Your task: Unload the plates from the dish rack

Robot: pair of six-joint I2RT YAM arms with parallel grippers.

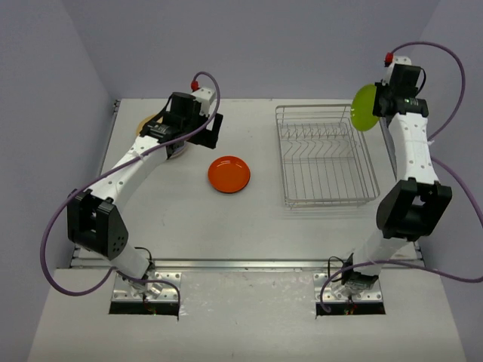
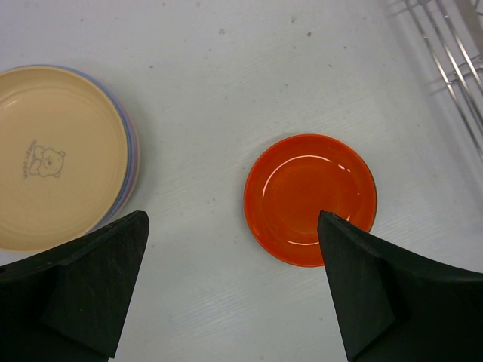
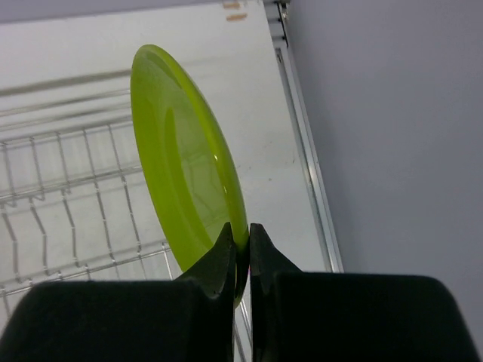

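right claw [image 3: 240,235] pinched on the rim of the lime green plate [image 3: 189,158]; left claw [image 2: 232,220] spread wide and holding nothing.
the lime green plate stands on edge, rising up and to the left from the right claw's closed fingers, in the air above the far right corner of the dish rack [image 1: 326,158], whose wire bars lie below and to the left of that claw. under the left claw the orange plate [image 2: 309,197] lies flat on the bench [image 1: 189,219], toward its right finger, which overlaps the plate's near rim in the wrist view. a stack of plates [image 2: 56,151], topped by a cream one with a small bear print, sits beyond its left finger, apart from the orange plate.
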